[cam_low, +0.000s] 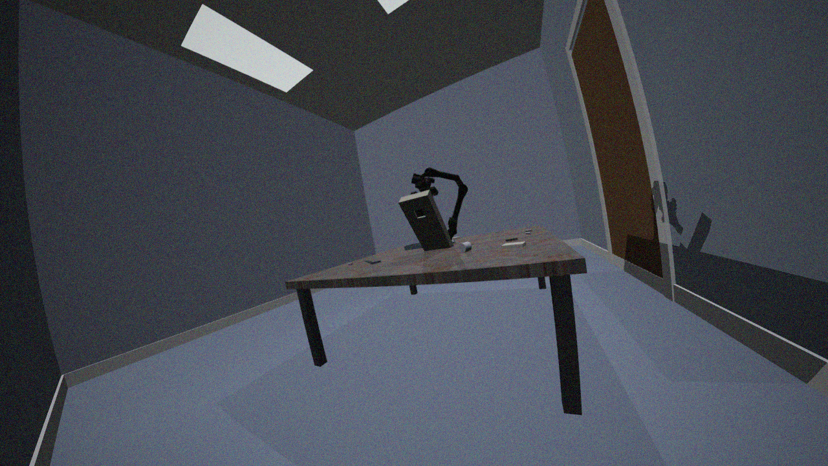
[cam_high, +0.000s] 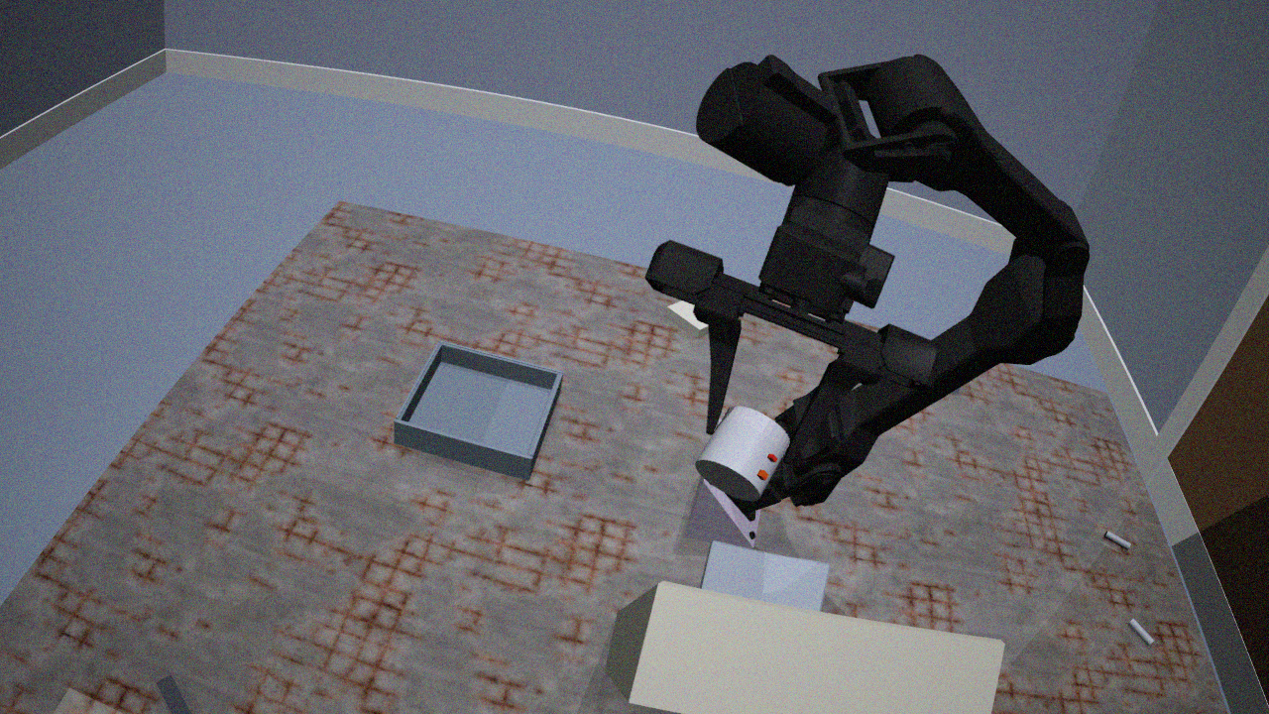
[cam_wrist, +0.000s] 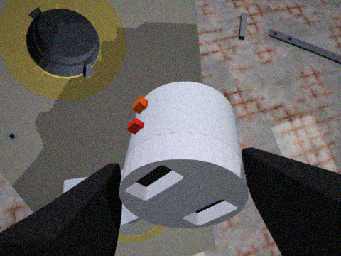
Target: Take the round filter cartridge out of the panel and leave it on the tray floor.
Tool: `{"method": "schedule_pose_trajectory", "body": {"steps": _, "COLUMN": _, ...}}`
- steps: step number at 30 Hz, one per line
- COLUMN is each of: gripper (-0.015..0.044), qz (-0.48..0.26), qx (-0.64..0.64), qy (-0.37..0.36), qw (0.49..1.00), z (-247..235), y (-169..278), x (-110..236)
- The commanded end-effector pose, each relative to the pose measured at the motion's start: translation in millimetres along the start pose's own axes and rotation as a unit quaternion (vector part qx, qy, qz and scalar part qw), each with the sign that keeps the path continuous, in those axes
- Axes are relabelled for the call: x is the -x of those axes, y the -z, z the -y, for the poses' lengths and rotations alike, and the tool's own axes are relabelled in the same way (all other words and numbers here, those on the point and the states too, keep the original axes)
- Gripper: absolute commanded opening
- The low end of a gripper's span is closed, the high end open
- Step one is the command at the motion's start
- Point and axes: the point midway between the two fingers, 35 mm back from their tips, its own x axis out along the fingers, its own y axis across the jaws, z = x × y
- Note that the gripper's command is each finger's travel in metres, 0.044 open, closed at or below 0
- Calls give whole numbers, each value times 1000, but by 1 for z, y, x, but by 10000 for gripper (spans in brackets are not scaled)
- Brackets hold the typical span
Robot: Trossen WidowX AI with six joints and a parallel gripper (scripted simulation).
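Observation:
My gripper (cam_high: 745, 450) (cam_wrist: 182, 167) is shut on the white round filter cartridge (cam_high: 744, 449) (cam_wrist: 185, 133). It holds the cartridge in the air above the table, clear of the panel. The cartridge's grey face with two narrow slots points toward the wrist camera, and two small orange-red tabs sit on its side. The beige service panel (cam_high: 798, 656) (cam_low: 425, 222) stands at the front, and its empty dark socket (cam_wrist: 62, 43) with a yellow ring shows in the wrist view. The grey open tray (cam_high: 461, 448) lies on the table to the left of the gripper. In the exterior view the cartridge is hidden behind the panel.
A small pale shelf plate (cam_high: 762, 575) juts from the panel's base. Two small white pins (cam_high: 1116, 538) (cam_high: 1141, 631) lie at the table's right edge. A beige card (cam_high: 687, 312) lies behind the arm. Grey bars (cam_wrist: 303, 45) (cam_wrist: 243, 25) lie on the table.

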Motion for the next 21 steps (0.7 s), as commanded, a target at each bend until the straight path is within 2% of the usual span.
{"method": "schedule_pose_trajectory", "body": {"steps": 1, "gripper": 0, "qz": -7, "qx": 3, "qy": -8, "qw": 1000, "z": 19, "y": -2, "x": -4}}
{"method": "schedule_pose_trajectory", "body": {"steps": 7, "gripper": 0, "qz": -14, "qx": 4, "qy": -20, "qw": 1000, "z": 41, "y": -2, "x": -11}}
{"method": "schedule_pose_trajectory", "body": {"steps": 9, "gripper": 0, "qz": -14, "qx": -10, "qy": -8, "qw": 1000, "z": 34, "y": 0, "x": -8}}
{"method": "schedule_pose_trajectory", "body": {"steps": 21, "gripper": 0, "qz": -63, "qx": -216, "qy": 127, "qw": 966, "z": 132, "y": 42, "x": 1}}
